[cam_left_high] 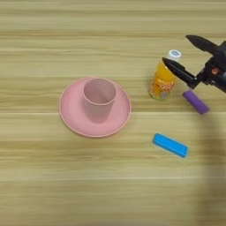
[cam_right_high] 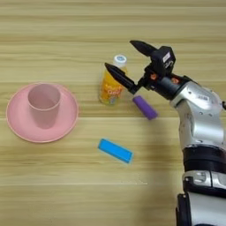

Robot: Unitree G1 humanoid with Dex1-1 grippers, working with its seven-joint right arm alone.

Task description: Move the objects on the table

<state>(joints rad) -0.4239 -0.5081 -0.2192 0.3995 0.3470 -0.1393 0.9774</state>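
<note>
A pink cup point(cam_left_high: 99, 100) stands upright in the middle of a round pink plate point(cam_left_high: 70, 118) at the table's left centre. To its right stands a small orange-juice bottle point(cam_left_high: 162, 86) with a white cap, upright on the wood. My right gripper point(cam_right_high: 119, 55) is open and reaches in from the right at cap height. Its near black finger point(cam_right_high: 120, 76) crosses in front of the bottle's neck, and the far finger points left but stops short of the cap. Whether the fingers touch the bottle I cannot tell.
A small purple stick point(cam_right_high: 145, 107) lies just right of the bottle, under my wrist. A flat blue block point(cam_right_high: 115, 150) lies in front of the bottle. My silver forearm point(cam_right_high: 201, 119) comes up along the right edge.
</note>
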